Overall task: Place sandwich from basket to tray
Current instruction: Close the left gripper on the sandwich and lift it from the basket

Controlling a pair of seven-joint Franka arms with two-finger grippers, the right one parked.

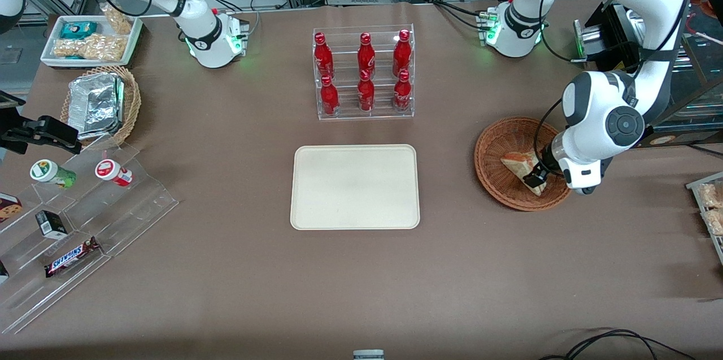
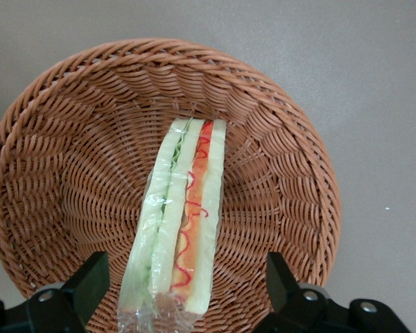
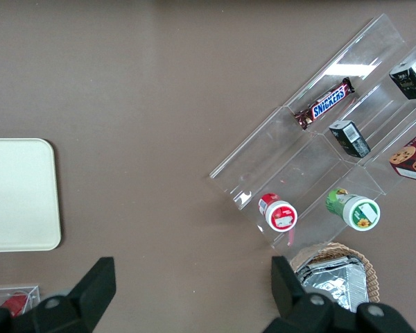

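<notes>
Now my pincer (image 2: 184, 288) hovers above the basket (image 2: 62, 173), spread over the sandwich (image 2: 184, 229) (cut edge up) for a grip; tray (image 1: 355, 187) waits mid-counter.

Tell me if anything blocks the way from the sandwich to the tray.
Nothing visible does. The sandwich lies in the basket with the open gripper above it, and only bare table separates basket and tray.
</notes>
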